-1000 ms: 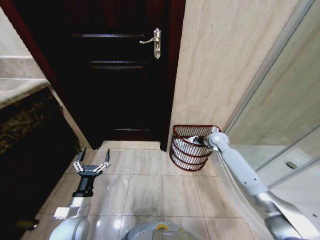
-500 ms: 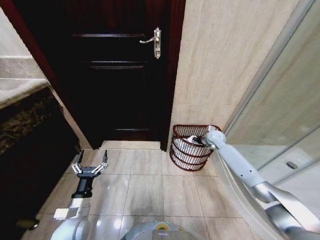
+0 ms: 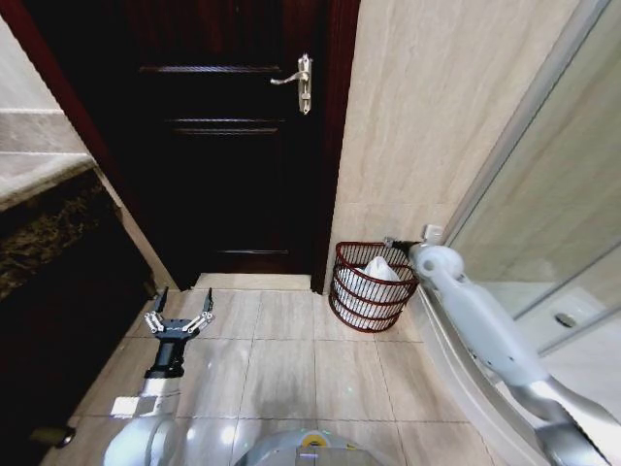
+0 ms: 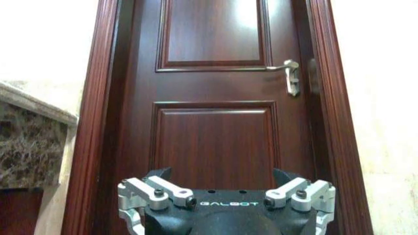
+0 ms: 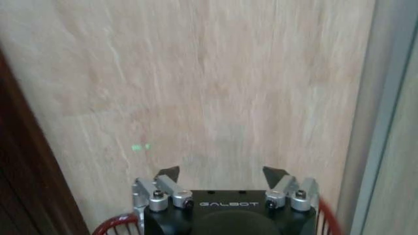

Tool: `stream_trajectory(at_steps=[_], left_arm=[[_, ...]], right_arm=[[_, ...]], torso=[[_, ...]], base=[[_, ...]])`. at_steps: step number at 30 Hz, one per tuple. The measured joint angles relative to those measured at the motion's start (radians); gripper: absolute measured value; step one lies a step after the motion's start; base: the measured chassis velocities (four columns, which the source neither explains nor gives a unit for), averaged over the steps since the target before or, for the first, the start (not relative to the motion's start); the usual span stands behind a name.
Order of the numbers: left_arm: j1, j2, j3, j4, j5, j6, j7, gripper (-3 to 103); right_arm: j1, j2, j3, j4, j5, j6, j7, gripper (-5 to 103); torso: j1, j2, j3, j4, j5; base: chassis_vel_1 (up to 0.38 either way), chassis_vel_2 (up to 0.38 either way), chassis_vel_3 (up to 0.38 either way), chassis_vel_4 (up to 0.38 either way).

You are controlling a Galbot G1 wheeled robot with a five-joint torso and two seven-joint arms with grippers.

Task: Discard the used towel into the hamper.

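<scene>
Towel: a white towel (image 3: 376,270) lies bunched inside the hamper (image 3: 370,287), its top peeking above the rim.
Hamper: the reddish-brown wire basket stands on the tiled floor (image 3: 291,359) in the corner, just beside the dark door (image 3: 228,146) and against the beige wall (image 3: 427,116).
Right hand: the right hand (image 5: 222,177) hangs above the hamper's rim at the wall side, its fingers spread with nothing between them, pointed at the wall.
Left hand: the left hand (image 3: 179,313) hovers low over the floor before the door, well apart from the hamper, fingers spread and empty.
Step in hand: by the look of it, the drop is done, with the towel released into the hamper.
Next move: probably only drawing the right arm clear of the rim without catching the wire; the task appears all but complete.
</scene>
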Motion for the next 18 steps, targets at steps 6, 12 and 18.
stream_trajectory(at_steps=[6, 12, 18], left_arm=[[-0.003, -0.026, -0.004, -0.008, 0.001, 0.003, -0.011, 100], [-0.004, -0.079, -0.005, -0.012, 0.012, 0.016, -0.036, 100], [0.002, -0.016, 0.008, -0.003, 0.016, 0.050, -0.042, 100]], right_arm=[[-0.160, -0.031, 0.087, 0.116, -0.227, 0.195, -0.087, 99], [-0.464, 0.029, 0.302, 0.294, -0.442, 0.324, -0.236, 100], [-0.832, 0.219, 0.489, 0.449, -0.646, 0.408, -0.391, 100]], torso=[[0.000, 0.000, 0.000, 0.0003, 0.0004], [0.000, 0.000, 0.000, 0.0000, 0.0004], [0.000, 0.000, 0.000, -0.0002, 0.0014]], base=[[0.000, 0.000, 0.000, 0.000], [0.000, 0.000, 0.000, 0.000], [0.000, 0.000, 0.000, 0.000]])
